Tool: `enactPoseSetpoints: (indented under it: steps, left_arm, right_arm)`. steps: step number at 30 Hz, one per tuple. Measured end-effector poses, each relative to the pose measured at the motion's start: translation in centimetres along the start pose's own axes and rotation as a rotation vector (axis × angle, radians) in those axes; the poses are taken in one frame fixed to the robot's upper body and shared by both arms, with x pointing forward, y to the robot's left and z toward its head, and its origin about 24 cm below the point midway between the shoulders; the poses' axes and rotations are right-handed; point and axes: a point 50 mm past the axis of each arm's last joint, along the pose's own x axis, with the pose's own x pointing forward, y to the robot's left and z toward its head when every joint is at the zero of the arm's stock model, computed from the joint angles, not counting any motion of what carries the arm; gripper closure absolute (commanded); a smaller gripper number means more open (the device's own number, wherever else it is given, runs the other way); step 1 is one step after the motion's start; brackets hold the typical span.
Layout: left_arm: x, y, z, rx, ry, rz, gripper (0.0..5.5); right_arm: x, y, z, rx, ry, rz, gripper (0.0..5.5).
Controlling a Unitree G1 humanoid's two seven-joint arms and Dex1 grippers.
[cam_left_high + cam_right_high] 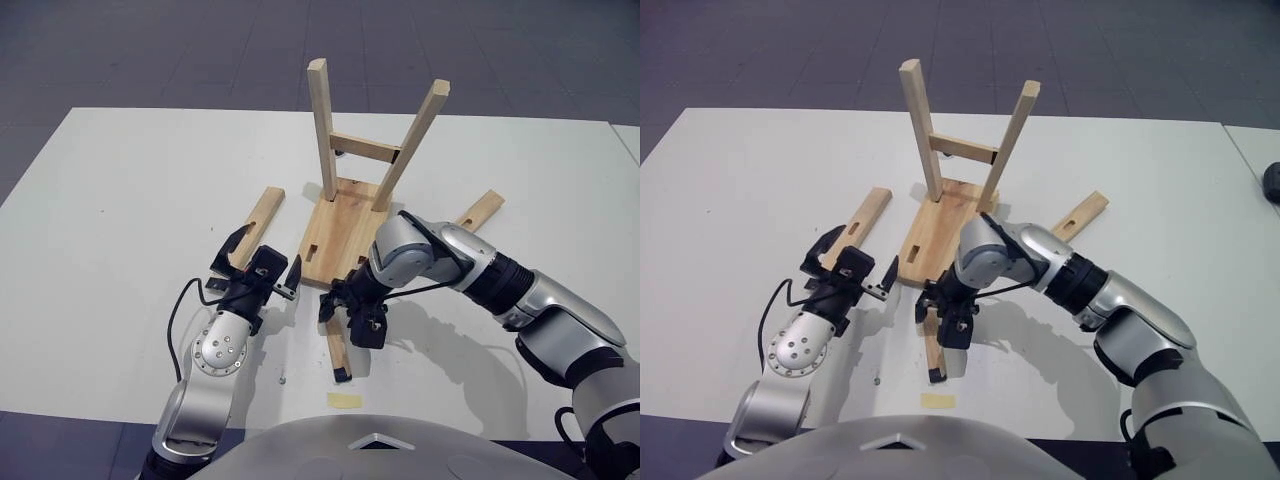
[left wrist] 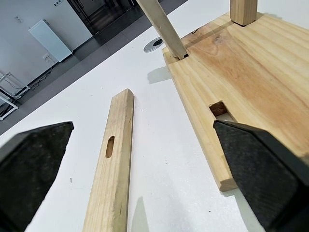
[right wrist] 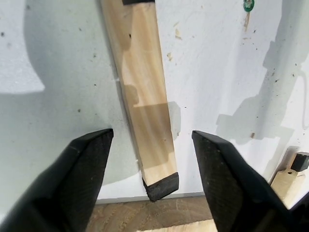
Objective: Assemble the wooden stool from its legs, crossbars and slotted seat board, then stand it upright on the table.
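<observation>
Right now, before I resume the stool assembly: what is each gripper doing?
Left gripper: jaws open, holding nothing.
Right gripper: jaws open astride a wooden piece, not gripping it.

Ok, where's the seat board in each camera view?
Left eye view: seat board at centre, under two upright legs.
Right eye view: board left of centre.
Left wrist view: board beside the loose leg.
Right wrist view: board past the black-capped bar.
Landmark: that loose leg, left of it.

You see pale, bare, visibly grained wood in the seat board (image 1: 330,235) and legs (image 1: 323,125), a matt white table (image 1: 130,180) flecked with specks, and a matt black right gripper (image 3: 152,133).
</observation>
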Motion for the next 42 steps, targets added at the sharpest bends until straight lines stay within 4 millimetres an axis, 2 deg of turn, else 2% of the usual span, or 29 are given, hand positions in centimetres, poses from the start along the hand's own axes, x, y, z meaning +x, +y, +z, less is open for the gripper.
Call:
enactPoseSetpoints:
  steps: [13, 21, 23, 25, 26, 28, 30, 33, 36, 38, 39, 40, 42]
  left_arm:
    - [0.2, -0.4, -0.3, -0.004, 0.013, -0.012, 0.10]
    - [0.0, -1.0, -0.4, -0.019, 0.027, 0.011, 0.10]
    - [0.0, -0.9, -0.3, -0.018, 0.026, 0.019, 0.10]
    - [0.1, -0.3, -0.3, -0.022, 0.023, 0.039, 0.10]
    - [0.3, 0.5, -0.3, -0.032, 0.017, 0.066, 0.10]
    - [0.7, 2.0, 0.0, -0.053, -0.006, 0.120, 0.10]
    - [0.9, 4.1, 0.3, -0.092, -0.031, 0.213, 0.10]
    - [1.0, 8.5, 1.2, -0.159, -0.095, 0.417, 0.10]
    - [0.6, 12.0, 2.1, -0.218, -0.149, 0.554, 0.10]
    - [0.2, 14.4, 2.6, -0.273, -0.189, 0.635, 0.10]
    - [0.1, 15.0, 2.9, -0.282, -0.207, 0.651, 0.10]
    - [0.2, 15.5, 3.4, -0.331, -0.241, 0.625, 0.10]
    - [1.0, 14.6, 4.4, -0.452, -0.296, 0.494, 0.10]
  right_arm:
    - [0.8, -0.9, -0.2, -0.024, -0.013, 0.194, 4.13]
    - [0.9, -0.8, -0.5, 0.032, -0.019, 0.212, 4.15]
    - [0.8, -0.8, -0.8, 0.104, -0.021, 0.198, 4.16]
    - [0.4, -1.2, -1.1, 0.226, -0.047, 0.135, 4.19]
    - [-0.3, -2.0, -1.2, 0.317, -0.088, 0.040, 4.19]
    - [-2.6, -3.7, -1.4, 0.402, -0.129, -0.150, 4.19]
    - [-5.3, -4.4, -2.0, 0.480, -0.128, -0.316, 4.19]
    - [-8.9, -3.6, -2.8, 0.593, -0.077, -0.504, 4.19]
    - [-10.2, -2.3, -2.7, 0.669, -0.053, -0.593, 4.19]
    - [-11.0, -1.3, -2.8, 0.742, -0.034, -0.713, 4.19]
    - [-11.3, -1.0, -3.0, 0.766, -0.020, -0.762, 4.19]
    - [-11.8, -0.8, -3.2, 0.806, 0.004, -0.887, 4.19]
    - [-12.2, -0.9, -3.4, 0.848, 0.012, -1.086, 4.19]
